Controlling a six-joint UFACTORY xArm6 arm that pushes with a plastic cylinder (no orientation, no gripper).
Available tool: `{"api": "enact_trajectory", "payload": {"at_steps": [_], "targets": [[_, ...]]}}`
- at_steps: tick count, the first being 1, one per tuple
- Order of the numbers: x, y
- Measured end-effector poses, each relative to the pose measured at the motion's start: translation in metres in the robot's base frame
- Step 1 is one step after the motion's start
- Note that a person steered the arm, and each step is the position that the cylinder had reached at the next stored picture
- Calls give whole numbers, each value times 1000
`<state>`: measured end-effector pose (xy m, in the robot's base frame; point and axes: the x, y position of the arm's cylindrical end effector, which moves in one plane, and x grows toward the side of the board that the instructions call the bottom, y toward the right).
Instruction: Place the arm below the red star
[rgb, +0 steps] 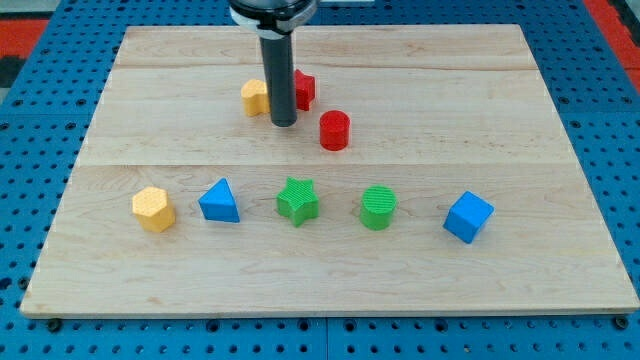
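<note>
My tip (284, 122) sits on the worktop (500, 120) between yellow block (256, 97) and red star (303, 88), touching or nearly touching both. No claw fitted, only the rod. Red cylinder (334, 130) lies just right of the tip.

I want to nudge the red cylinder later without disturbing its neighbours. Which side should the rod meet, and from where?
Judging by this view, meet the red cylinder on its view-right wall. That side looks open, while my tip, the red star and a yellow block crowd its left.
</note>
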<state>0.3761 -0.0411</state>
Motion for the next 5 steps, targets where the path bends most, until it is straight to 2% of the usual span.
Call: {"api": "enact_trajectory", "payload": {"at_steps": [5], "targets": [[-2, 2]]}}
